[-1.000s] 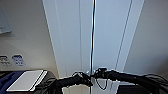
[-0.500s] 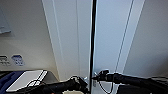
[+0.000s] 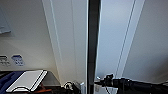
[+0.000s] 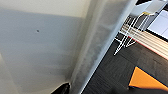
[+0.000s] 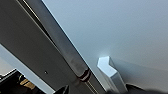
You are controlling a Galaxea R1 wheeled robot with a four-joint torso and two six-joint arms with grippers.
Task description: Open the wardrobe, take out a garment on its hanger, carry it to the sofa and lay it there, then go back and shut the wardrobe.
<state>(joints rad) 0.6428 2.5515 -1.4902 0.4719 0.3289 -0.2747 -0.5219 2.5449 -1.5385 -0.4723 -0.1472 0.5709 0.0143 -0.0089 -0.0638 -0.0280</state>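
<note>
I stand close against the wardrobe (image 3: 75,45), its two white panelled doors rising across the head view. Compared with the picture of a second ago, the dark gap (image 3: 93,42) between the doors is wider: then a thin line, now a plain dark band running from top to bottom. I judge the doors are being drawn apart and the opening step is under way, not finished. My right end effector (image 3: 103,80) sits at the foot of the gap, against the edge of the right door (image 3: 112,37); my left end effector (image 3: 68,86) is low beside the left door (image 3: 67,37). Whether either pair of fingers is spread or pressed together, I cannot tell. The right wrist view shows a small white handle (image 5: 110,70) standing off the door panel, with the dark opening beside it. The left wrist view looks along a white door face (image 4: 37,42) toward dark carpet (image 4: 112,70), white-legged chairs (image 4: 125,37) and an orange patch on the floor (image 4: 147,80). Nothing can be made out inside the dark gap.
</note>
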